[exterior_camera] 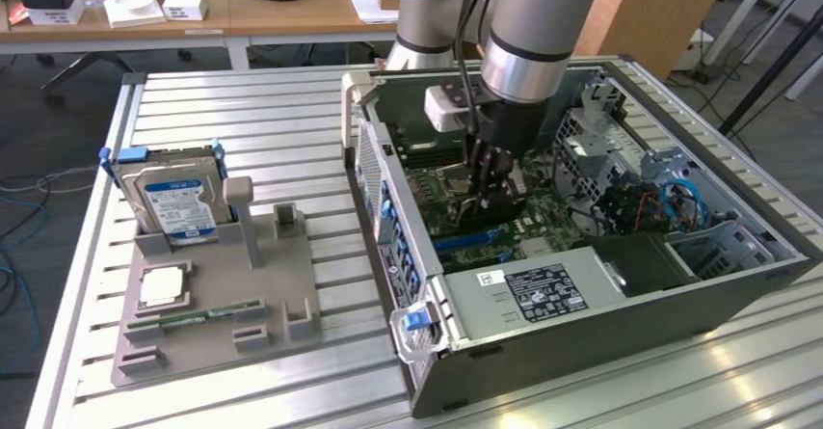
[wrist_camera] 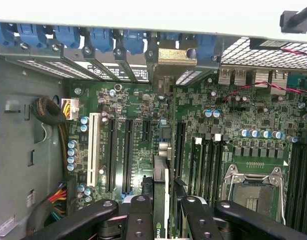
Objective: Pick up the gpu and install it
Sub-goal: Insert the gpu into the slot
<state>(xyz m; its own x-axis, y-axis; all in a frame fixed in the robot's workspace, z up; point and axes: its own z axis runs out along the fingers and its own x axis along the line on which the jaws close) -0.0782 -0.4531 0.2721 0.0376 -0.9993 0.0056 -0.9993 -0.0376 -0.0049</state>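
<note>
My gripper (exterior_camera: 492, 196) reaches down into the open computer case (exterior_camera: 604, 342), over the green motherboard (exterior_camera: 453, 219). In the wrist view its black fingers (wrist_camera: 139, 215) are shut on the gpu (wrist_camera: 161, 172), which I see edge-on as a thin dark card. The card's silvery bracket (wrist_camera: 176, 56) sits against the row of rear slot covers. The gpu stands upright in line with the expansion slots (wrist_camera: 127, 155). Whether it is seated in a slot I cannot tell.
A grey fixture (exterior_camera: 219, 294) on the slatted table holds a silver hard drive (exterior_camera: 176, 202), a small square chip (exterior_camera: 165, 286) and a green memory stick (exterior_camera: 212, 311). Inside the case lie the processor socket (wrist_camera: 253, 192), a power supply (exterior_camera: 534, 292) and cable bundles (exterior_camera: 656, 207).
</note>
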